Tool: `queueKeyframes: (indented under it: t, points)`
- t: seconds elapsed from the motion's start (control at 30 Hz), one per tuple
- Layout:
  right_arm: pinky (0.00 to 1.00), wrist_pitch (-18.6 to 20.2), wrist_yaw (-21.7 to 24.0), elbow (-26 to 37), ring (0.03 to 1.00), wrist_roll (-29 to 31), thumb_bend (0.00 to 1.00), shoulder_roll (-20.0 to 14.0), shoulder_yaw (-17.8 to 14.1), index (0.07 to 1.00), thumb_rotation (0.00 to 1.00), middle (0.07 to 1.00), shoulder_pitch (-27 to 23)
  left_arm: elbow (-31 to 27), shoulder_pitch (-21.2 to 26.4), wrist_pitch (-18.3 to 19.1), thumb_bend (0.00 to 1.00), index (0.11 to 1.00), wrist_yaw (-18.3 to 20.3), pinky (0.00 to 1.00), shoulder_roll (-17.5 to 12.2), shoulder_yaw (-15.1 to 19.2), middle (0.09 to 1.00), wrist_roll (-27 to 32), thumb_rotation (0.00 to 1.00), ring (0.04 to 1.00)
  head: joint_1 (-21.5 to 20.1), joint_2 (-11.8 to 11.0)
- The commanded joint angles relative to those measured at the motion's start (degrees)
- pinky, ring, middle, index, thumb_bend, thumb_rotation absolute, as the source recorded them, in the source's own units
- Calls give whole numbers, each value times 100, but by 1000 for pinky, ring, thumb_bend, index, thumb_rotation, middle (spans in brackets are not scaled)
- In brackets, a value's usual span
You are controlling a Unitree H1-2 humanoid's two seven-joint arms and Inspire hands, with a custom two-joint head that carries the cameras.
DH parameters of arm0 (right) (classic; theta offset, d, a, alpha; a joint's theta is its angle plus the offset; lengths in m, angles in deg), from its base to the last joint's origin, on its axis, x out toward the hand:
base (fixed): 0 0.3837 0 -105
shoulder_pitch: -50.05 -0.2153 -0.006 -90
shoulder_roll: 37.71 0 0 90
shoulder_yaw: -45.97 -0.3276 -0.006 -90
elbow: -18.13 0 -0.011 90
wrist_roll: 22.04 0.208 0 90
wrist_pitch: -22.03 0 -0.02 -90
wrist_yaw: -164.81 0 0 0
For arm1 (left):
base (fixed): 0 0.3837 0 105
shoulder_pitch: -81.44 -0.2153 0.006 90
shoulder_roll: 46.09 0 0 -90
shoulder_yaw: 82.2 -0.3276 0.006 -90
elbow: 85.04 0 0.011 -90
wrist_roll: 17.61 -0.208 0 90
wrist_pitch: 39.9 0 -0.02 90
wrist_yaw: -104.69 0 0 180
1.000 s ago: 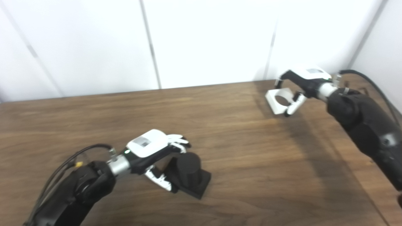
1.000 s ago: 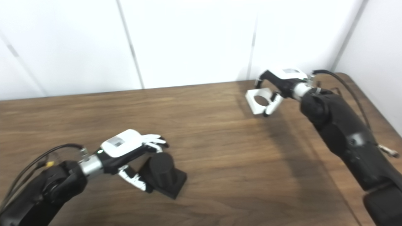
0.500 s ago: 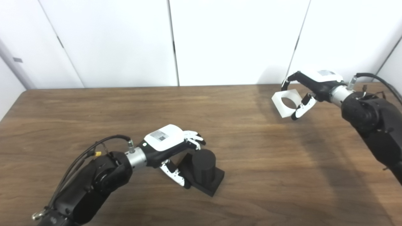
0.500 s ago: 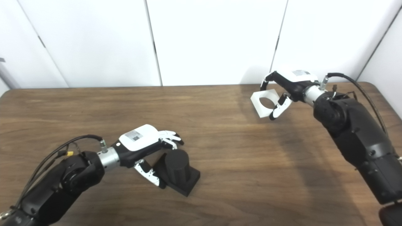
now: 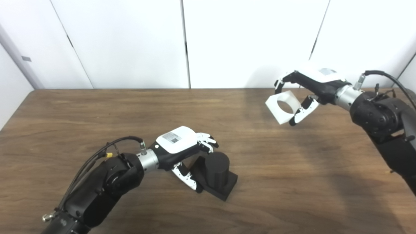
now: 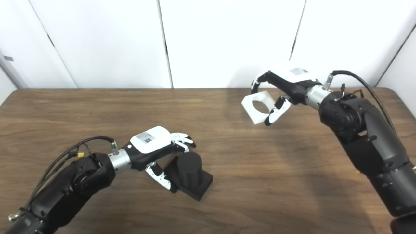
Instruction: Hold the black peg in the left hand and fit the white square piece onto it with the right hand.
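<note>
The black peg, a round post on a square base, stands on the wooden table at the front middle. My left hand is closed around it, with fingers curled at the post's back left side and the thumb against the base's left side. My right hand is shut on the white square piece, which has a round hole. It holds the piece tilted in the air above the table's back right. The piece is well to the right of and beyond the peg. Both also show in the right eye view, the peg and the piece.
White wall panels stand right behind the table's far edge. Bare wood lies between the two hands. A black cable loops off the right wrist, and cables run along the left forearm.
The camera has swung and levelled, shifting the whole picture. My right hand has carried the white piece leftward toward the middle and tilted it. My left hand stays on the peg.
</note>
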Motion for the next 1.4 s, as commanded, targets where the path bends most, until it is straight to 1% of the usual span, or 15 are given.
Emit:
queueKeyframes:
  t: [0.0, 0.1, 0.2, 0.4, 0.5, 0.63, 0.83, 1.03, 1.07, 1.37]
  points:
    - [715, -79, 45, 326, 806, 113, 521, -50, -117, 478, 129, 765, -294, 241, -30, 268, 524, 488, 356, 726, -25, -152, 861, -352, 72, 901, 5, 0]
    - [695, -61, 217, 572, 806, 230, 521, 17, -99, 478, 129, 767, -294, 249, -27, 261, 524, 488, 351, 729, -23, -146, 859, -314, 72, 898, 6, -1]
    - [699, 45, 393, 802, 807, 285, 521, 89, -77, 478, 130, 771, -284, 250, -21, 259, 524, 488, 328, 724, -19, -158, 859, -352, 72, 898, -2, -16]
    - [708, 92, 560, 1084, 806, 306, 522, 259, -66, 478, 131, 770, -217, 264, -12, 253, 524, 488, 309, 718, -2, -162, 857, -333, 72, 896, 9, -9]
    - [704, 71, 656, 1230, 802, 298, 522, 329, -20, 478, 132, 769, -196, 251, -13, 293, 524, 488, 349, 734, -3, -159, 864, -318, 73, 904, 7, -8]
    - [700, 33, 751, 1342, 798, 361, 522, 413, 43, 478, 132, 767, -180, 245, -15, 290, 524, 488, 334, 729, 2, -153, 860, -313, 72, 897, 15, -5]
    - [676, -194, 799, 1453, 786, 411, 522, 479, 94, 477, 134, 757, -161, 236, -1, 298, 524, 488, 338, 720, 18, -161, 857, -325, 73, 898, 33, 6]
    - [681, -239, 871, 1627, 795, 430, 522, 570, 181, 477, 134, 763, -143, 287, 20, 233, 524, 488, 290, 702, 26, -170, 853, -333, 73, 893, 14, 11]
    - [691, -253, 879, 1640, 793, 443, 522, 586, 201, 477, 134, 762, -140, 297, 25, 227, 524, 488, 288, 711, 24, -174, 853, -341, 73, 894, 12, 7]
    - [722, -129, 1094, 1869, 793, 441, 523, 701, 326, 477, 135, 758, -101, 269, 29, 203, 524, 489, 300, 726, 20, -178, 856, -298, 73, 893, 12, 7]
